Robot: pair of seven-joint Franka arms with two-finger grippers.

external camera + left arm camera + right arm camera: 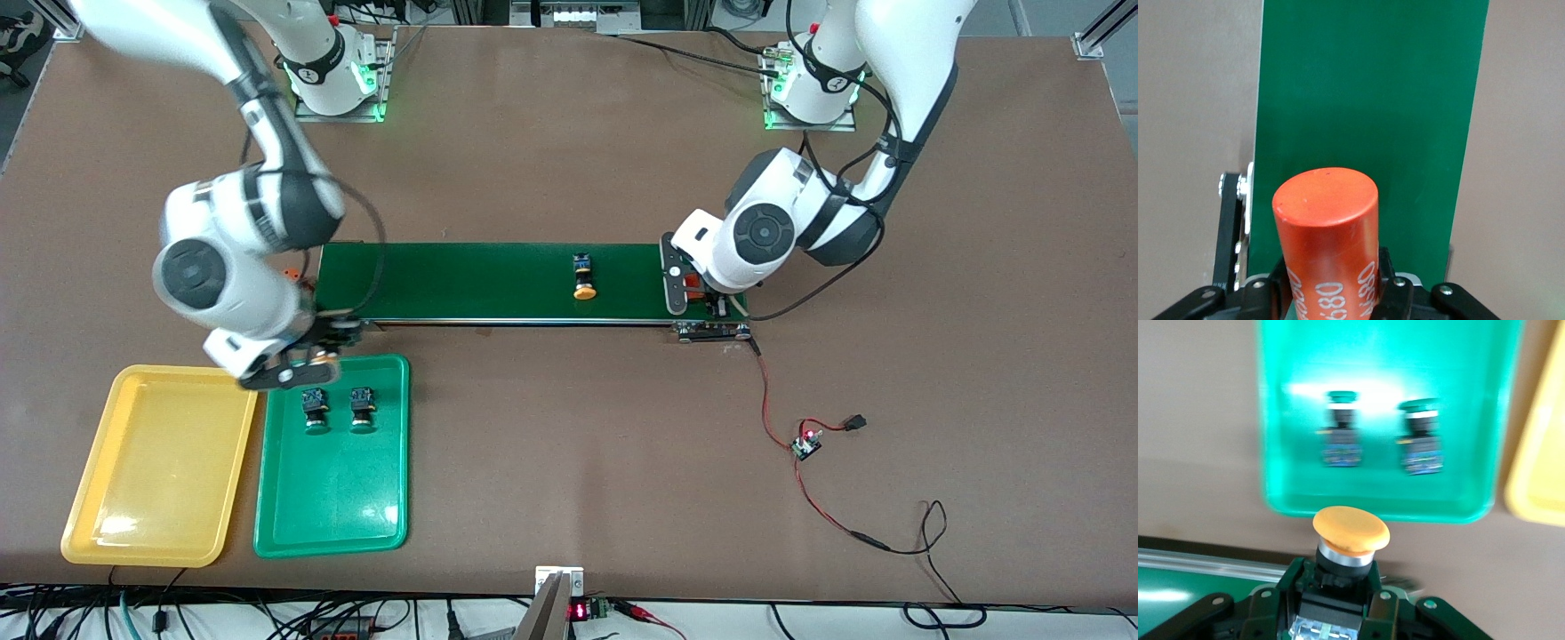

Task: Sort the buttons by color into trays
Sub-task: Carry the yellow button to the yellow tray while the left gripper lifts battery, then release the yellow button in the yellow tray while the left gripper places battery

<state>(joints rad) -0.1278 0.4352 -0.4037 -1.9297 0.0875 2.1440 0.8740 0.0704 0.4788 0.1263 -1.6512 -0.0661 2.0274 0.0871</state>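
- Now the right gripper (pixel 1338 600) holds an orange-capped button (pixel 1350 532) over the green tray's (pixel 331 511) edge by the belt (pixel 462 283).
- Two green buttons (pixel 313 411) lie in that tray.
- Another orange button (pixel 583 276) lies on the belt.
- The yellow tray (pixel 151 533) sits beside the green one.
- The left gripper (pixel 1338 300) holds an orange cylinder (pixel 1328 233) over the belt's end.

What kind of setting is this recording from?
Probably a robotics lab bench staged as a sorting line: a short green conveyor belt, loose wiring on the table, and aluminium framing at its corners.
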